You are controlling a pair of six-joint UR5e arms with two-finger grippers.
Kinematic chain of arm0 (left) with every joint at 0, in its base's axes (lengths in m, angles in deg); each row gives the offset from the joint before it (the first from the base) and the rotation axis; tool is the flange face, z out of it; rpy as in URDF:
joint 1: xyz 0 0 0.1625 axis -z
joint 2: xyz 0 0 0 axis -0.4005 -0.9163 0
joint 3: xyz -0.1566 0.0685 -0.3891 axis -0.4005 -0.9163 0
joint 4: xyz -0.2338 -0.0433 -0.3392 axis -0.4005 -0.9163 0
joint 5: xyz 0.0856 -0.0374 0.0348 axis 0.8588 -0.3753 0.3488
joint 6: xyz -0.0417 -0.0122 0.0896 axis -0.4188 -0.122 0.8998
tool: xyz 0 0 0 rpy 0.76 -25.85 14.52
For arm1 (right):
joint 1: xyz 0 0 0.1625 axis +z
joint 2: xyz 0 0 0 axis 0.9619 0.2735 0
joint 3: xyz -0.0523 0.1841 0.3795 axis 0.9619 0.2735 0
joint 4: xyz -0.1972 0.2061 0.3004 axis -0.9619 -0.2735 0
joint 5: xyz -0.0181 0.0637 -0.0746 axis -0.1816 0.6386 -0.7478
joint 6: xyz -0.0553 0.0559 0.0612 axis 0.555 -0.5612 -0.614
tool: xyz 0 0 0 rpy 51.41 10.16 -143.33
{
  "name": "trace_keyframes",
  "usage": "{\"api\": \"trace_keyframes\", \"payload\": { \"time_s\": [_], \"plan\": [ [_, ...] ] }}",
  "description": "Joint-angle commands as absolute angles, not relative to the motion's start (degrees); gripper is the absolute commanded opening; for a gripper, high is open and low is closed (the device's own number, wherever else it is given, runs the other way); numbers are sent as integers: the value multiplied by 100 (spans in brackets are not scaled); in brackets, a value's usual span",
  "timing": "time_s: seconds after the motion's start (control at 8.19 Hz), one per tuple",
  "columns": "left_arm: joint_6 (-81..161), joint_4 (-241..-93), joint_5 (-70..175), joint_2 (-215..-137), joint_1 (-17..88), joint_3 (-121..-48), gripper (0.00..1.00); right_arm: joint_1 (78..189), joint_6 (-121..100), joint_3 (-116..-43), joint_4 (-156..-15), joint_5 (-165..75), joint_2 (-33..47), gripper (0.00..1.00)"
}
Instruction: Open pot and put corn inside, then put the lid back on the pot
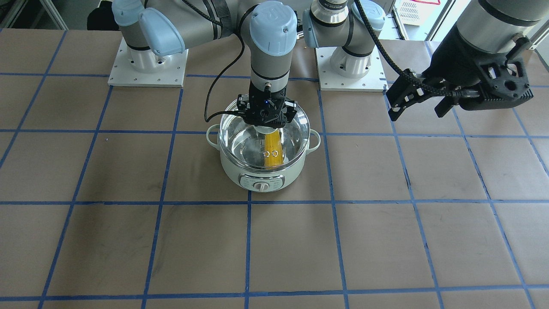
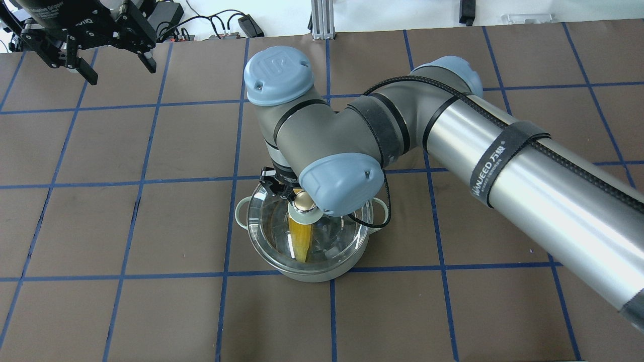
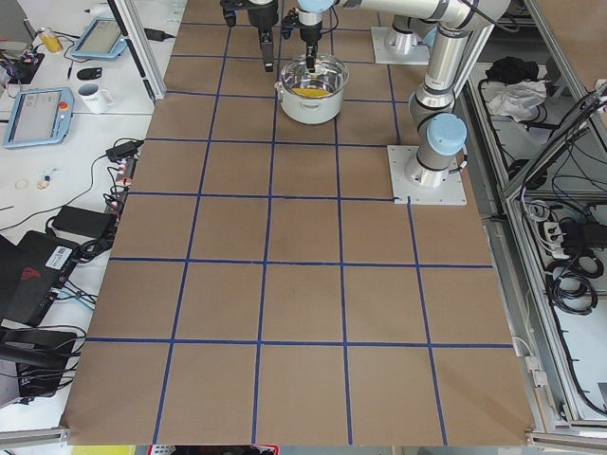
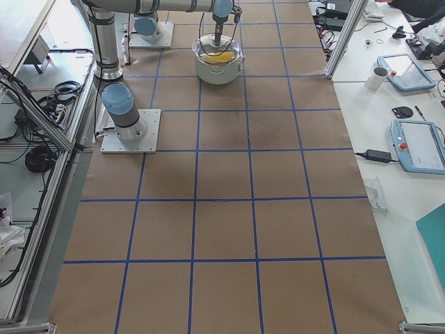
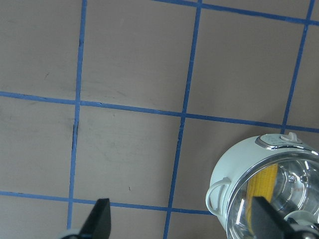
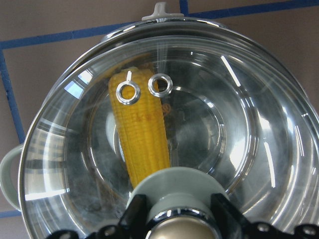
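Note:
The pale mint-green pot (image 1: 262,179) stands mid-table with its dial facing away from the robot. The yellow corn (image 1: 273,151) lies inside it, seen through the glass. The clear glass lid (image 1: 294,128) is held just above the pot's rim. My right gripper (image 1: 267,121) hangs straight down over the pot, its fingers shut on the lid's knob (image 2: 303,202). In the right wrist view the corn (image 6: 143,137) shows under the lid (image 6: 244,124) and its two vent rings. My left gripper (image 1: 418,108) is open and empty, held high off to the pot's side (image 2: 121,70).
Brown paper with a blue tape grid covers the table. The two arm base plates (image 1: 148,74) (image 1: 351,79) stand behind the pot. The right arm's long link (image 2: 528,171) stretches over the table's right half. Desks with tablets and a mug (image 3: 93,95) flank the table.

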State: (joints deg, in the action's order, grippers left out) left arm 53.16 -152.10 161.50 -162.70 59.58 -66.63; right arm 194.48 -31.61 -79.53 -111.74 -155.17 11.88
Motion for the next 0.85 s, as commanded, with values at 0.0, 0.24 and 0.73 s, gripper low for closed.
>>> {"api": "trace_keyframes", "payload": {
  "time_s": [0.0, 0.24, 0.73],
  "plan": [
    [5218, -15126, 16104, -16270, 5962, -6671, 100, 19445, -3143, -7966, -11202, -15562, 1174, 0],
    [5210, -15118, 16095, -16270, 5971, -6671, 100, 19445, -3108, -7966, -11254, -15571, 1147, 0],
    [5174, -15118, 15876, -16279, 5971, -6680, 100, 19445, -3082, -7966, -11343, -15703, 1121, 0]
  ]
}}
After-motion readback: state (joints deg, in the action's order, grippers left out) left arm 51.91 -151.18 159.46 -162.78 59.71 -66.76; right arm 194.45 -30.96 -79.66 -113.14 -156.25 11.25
